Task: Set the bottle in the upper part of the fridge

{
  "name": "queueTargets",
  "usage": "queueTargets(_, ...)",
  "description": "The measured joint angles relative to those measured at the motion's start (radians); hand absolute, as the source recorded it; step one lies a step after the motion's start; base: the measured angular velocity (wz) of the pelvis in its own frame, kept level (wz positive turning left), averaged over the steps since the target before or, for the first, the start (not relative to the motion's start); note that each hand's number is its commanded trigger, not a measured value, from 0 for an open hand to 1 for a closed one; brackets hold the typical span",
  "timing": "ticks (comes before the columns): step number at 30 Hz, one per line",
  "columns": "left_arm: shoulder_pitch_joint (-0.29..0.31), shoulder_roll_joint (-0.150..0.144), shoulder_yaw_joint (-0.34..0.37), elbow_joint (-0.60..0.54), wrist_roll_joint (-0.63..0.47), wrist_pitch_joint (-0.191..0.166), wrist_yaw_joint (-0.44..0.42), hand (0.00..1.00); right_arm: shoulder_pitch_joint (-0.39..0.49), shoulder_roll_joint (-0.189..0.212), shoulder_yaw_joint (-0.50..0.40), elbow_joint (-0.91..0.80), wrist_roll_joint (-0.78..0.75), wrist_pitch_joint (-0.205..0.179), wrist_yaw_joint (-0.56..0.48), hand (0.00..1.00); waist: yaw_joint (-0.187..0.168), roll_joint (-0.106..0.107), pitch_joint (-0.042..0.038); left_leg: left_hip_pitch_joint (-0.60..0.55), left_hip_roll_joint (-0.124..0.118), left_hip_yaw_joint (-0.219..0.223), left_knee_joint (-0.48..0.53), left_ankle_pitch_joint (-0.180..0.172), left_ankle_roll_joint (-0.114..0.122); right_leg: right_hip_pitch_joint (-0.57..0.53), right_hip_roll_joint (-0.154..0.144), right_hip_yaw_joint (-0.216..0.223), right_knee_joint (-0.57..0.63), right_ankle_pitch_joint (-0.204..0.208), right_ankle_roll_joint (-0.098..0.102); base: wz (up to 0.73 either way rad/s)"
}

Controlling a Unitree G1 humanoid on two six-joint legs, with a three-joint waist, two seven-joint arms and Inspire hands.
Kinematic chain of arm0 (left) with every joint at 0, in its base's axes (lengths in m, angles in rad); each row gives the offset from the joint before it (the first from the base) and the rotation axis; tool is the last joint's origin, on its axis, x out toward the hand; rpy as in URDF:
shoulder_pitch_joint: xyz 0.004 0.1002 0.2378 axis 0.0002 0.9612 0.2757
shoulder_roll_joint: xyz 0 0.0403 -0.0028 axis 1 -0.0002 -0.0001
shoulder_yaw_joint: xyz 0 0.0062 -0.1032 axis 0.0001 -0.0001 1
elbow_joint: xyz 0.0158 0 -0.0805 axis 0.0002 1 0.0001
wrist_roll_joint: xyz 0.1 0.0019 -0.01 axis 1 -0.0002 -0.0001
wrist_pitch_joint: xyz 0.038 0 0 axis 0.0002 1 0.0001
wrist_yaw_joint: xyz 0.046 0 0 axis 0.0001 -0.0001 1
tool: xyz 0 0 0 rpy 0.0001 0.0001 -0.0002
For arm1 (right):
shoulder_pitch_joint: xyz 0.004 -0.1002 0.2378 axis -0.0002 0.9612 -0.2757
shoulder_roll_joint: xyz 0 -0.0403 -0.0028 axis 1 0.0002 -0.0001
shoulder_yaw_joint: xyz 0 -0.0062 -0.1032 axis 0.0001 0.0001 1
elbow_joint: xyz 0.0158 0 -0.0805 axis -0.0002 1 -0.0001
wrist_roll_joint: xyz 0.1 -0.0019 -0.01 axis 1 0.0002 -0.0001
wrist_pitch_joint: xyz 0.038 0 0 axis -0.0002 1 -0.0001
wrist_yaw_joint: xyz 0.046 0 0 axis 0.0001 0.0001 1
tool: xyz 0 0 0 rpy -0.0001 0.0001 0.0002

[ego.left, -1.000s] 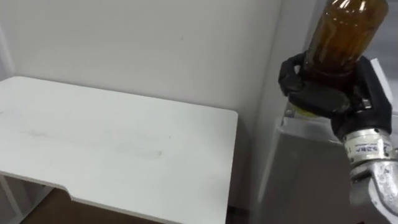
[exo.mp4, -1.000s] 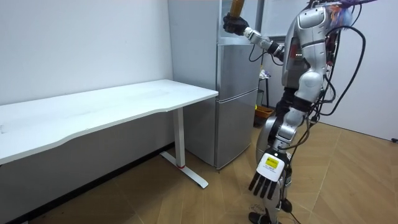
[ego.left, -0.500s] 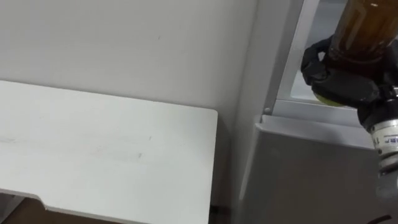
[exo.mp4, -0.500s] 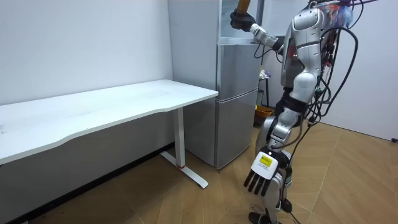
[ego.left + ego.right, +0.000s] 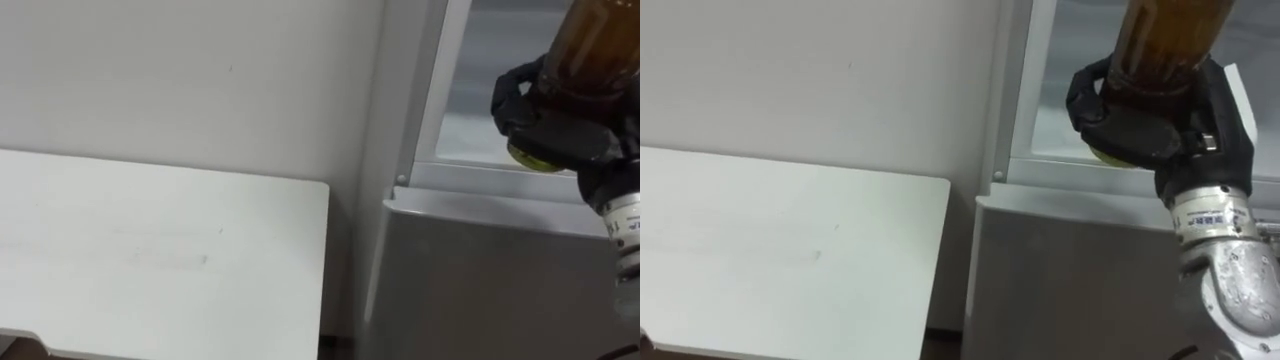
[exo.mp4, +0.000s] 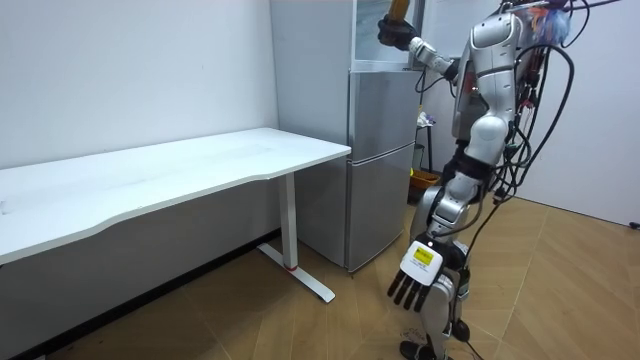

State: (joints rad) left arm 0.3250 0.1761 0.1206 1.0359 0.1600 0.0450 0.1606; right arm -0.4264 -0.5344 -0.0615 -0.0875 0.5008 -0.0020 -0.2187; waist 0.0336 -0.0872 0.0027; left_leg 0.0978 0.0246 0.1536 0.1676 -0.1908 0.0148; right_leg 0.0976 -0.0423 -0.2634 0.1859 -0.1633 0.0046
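Note:
An amber bottle [image 5: 600, 45] stands upright in my right hand [image 5: 558, 138], whose dark fingers are curled round its lower part. The hand holds it at the front of the upper fridge compartment [image 5: 490, 90], which stands open, just above its white bottom ledge [image 5: 480, 182]. In the right eye view the bottle [image 5: 1168, 35] and right hand [image 5: 1145, 128] sit before the same opening. The room view has the bottle [image 6: 394, 7] raised at the top of the grey fridge [image 6: 380, 160]. My left hand [image 6: 418, 278] hangs low beside my leg, fingers straight.
The lower fridge door [image 5: 490, 280] is closed below the opening. A white table [image 5: 150, 260] stands against the wall left of the fridge, a narrow gap between them. In the room view I stand on wooden floor [image 6: 560, 300] in front of the fridge.
My right hand has carried the bottle closer to the open upper compartment. The eye views have shifted towards the fridge. My left hand has swung slightly at my side.

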Motion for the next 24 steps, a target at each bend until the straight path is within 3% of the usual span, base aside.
queueTargets(4, 0.003, 0.001, 0.036, 0.003, 0.002, -0.001, 0.002, 0.00, 0.000, -0.025, -0.001, 0.078, 0.014, 0.004, 0.006, 1.00, 0.005, -0.012, -0.0073, 0.004, 0.000, 0.001, 0.001, 0.000, 0.000, 0.005, 0.000, 0.000, 0.001, 0.000, 0.000, 0.00)
queueTargets(12, 0.038, 0.001, 0.052, 0.000, 0.002, 0.000, -0.004, 0.00, 0.000, -0.025, -0.003, 0.209, 0.048, 0.039, -0.024, 1.00, 0.036, -0.018, -0.0055, 0.013, 0.000, -0.001, 0.005, -0.010, 0.001, 0.021, -0.001, 0.000, 0.001, 0.000, 0.000, 0.00)
queueTargets(24, 0.062, 0.005, 0.119, -0.006, -0.002, 0.011, -0.026, 0.00, -0.070, -0.038, -0.001, 0.380, 0.156, 0.049, -0.066, 1.00, 0.091, -0.038, -0.0059, 0.006, -0.002, -0.020, 0.011, -0.010, 0.001, 0.023, -0.002, -0.016, 0.001, -0.001, 0.001, 0.05)
